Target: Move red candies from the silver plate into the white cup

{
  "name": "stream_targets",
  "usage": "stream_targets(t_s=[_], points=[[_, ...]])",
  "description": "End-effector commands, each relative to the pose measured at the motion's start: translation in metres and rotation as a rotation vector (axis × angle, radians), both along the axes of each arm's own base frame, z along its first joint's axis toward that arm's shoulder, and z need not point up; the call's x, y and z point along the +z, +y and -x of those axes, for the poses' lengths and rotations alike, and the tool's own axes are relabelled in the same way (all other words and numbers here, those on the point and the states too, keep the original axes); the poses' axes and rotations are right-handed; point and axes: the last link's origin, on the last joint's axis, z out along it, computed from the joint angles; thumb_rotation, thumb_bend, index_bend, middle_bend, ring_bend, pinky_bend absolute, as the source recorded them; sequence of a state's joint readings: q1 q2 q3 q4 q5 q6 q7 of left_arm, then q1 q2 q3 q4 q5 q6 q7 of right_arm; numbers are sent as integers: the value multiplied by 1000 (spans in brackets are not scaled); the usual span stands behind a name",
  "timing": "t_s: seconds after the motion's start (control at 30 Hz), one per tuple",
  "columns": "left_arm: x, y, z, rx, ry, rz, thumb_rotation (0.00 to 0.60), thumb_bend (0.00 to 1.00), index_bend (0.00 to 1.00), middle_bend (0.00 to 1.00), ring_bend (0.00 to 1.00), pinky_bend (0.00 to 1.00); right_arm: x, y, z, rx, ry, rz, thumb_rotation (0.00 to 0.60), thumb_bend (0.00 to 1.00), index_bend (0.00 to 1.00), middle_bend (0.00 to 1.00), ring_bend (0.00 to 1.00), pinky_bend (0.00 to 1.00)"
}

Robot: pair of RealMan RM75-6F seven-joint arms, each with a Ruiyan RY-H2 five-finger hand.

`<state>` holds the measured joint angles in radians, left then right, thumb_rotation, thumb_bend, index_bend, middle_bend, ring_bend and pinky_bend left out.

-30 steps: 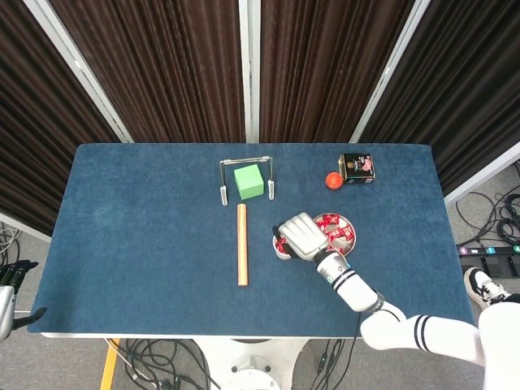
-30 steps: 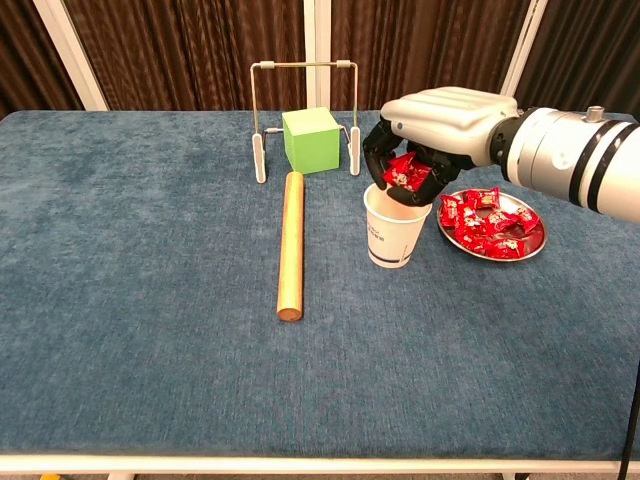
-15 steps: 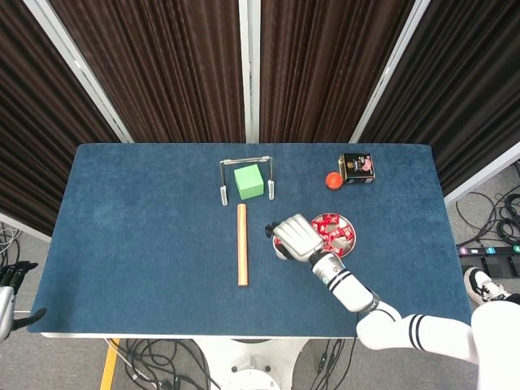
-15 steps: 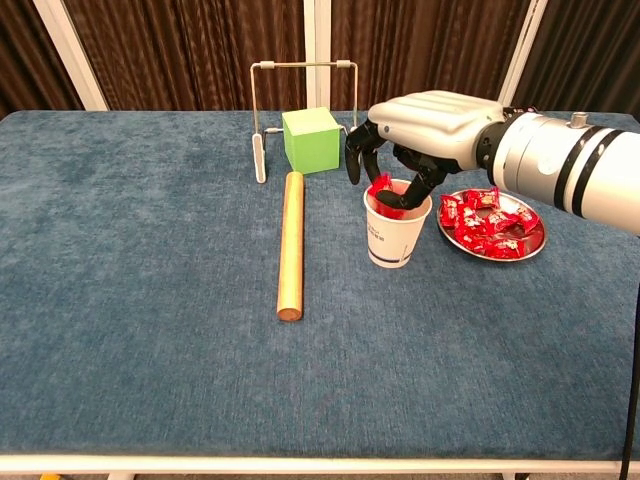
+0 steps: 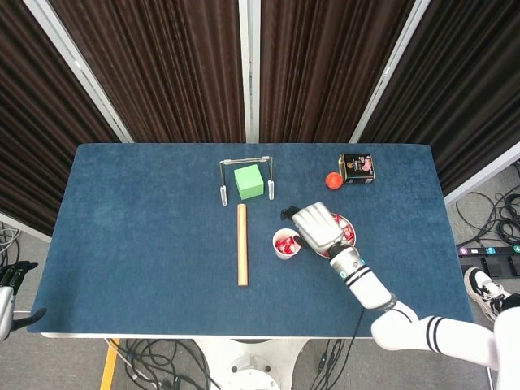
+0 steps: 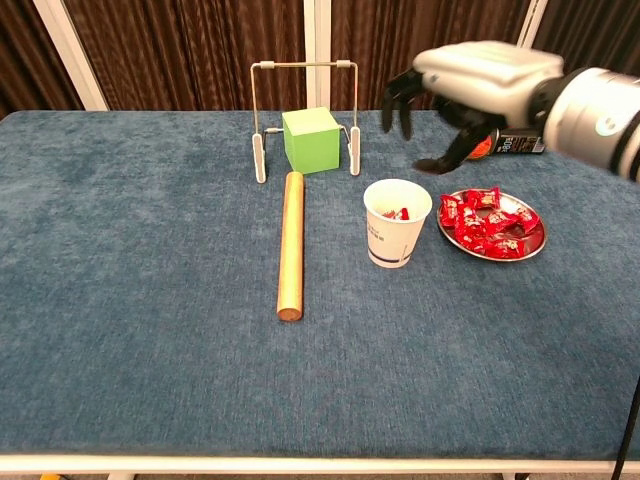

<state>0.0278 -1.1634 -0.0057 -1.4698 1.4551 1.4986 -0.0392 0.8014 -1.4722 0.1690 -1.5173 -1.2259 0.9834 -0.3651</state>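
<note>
The white cup [image 6: 397,223] [image 5: 286,244] stands upright mid-table with a red candy [image 6: 398,213] [image 5: 284,243] inside. To its right lies the silver plate [image 6: 528,242] [image 5: 351,227] with several red candies [image 6: 487,222]. My right hand [image 6: 470,90] [image 5: 318,227] hovers high above the gap between cup and plate, fingers spread and empty. In the head view it covers much of the plate. My left hand [image 5: 6,284] shows only at the far left edge, off the table; its fingers are spread and empty.
A wooden rod [image 6: 290,243] lies left of the cup. Behind it a green cube [image 6: 312,139] sits under a metal frame [image 6: 304,68]. A small tin [image 5: 357,168] and an orange ball [image 5: 332,179] are at the back right.
The right hand let the candy drop into the cup, opened, then rose and drew back toward the plate. The candy now lies in the cup.
</note>
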Motion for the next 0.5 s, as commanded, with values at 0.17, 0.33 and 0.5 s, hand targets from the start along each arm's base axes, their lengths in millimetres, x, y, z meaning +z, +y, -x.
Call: stream_targets(t_s=[0.17,0.33,0.5], points=[[-1,0,-4,-13,-1,5,600,0,267,283,197,214,9,-4,48,-106,139,22,600,112,429,399,788,1000],[-1,1,-9,-20,-1,8,600,0,267,283,197,214,-10,-4,67,-153,216,4,600,163,435,341,774,1000],[-1,1,-8,-14,0,13,600,0,267,283,197,214,-28,-5,72,-157,261,-1,600,184,438,282,760,1000]])
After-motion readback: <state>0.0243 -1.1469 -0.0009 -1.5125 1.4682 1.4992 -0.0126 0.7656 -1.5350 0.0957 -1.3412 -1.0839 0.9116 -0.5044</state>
